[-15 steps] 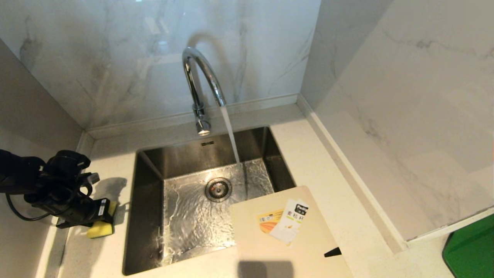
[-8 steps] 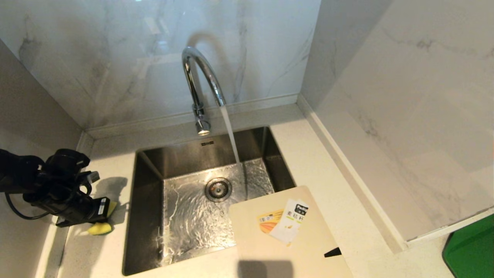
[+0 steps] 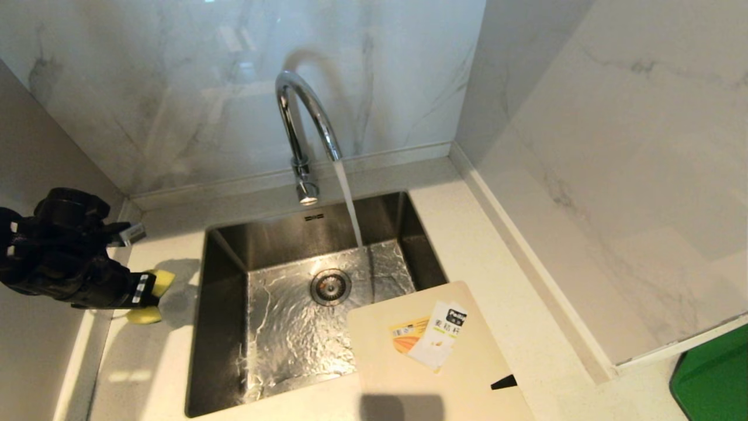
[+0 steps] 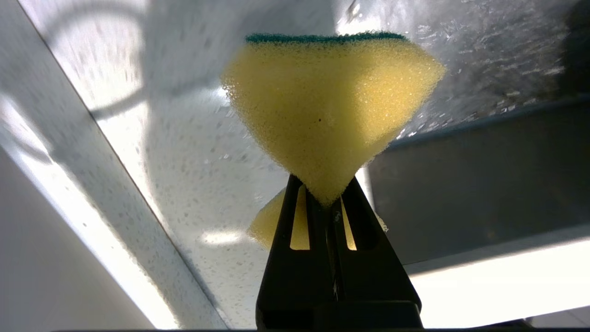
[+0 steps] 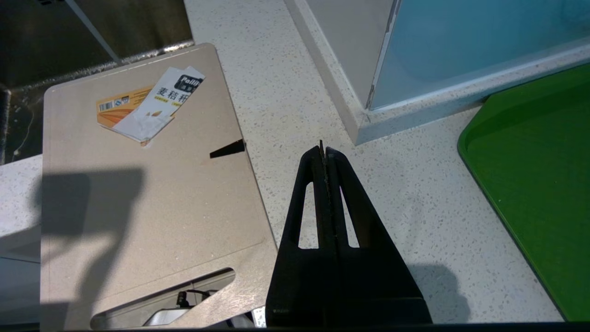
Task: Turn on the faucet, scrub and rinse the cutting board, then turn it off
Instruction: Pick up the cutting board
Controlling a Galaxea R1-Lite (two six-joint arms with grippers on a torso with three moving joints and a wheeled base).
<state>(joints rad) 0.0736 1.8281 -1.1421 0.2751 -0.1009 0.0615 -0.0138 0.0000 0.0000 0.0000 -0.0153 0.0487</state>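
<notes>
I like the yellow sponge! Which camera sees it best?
The left wrist view: the sponge fills it, pinched in the left gripper. The head view shows only a small yellow bit. The right wrist view misses it.

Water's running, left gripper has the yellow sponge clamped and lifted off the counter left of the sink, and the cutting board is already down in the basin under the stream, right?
Not the board. The cutting board lies on the counter by the sink's right front corner, one corner overhanging the basin, clear of the stream, as the head view shows. The faucet runs, and the left gripper pinches the sponge.
</notes>
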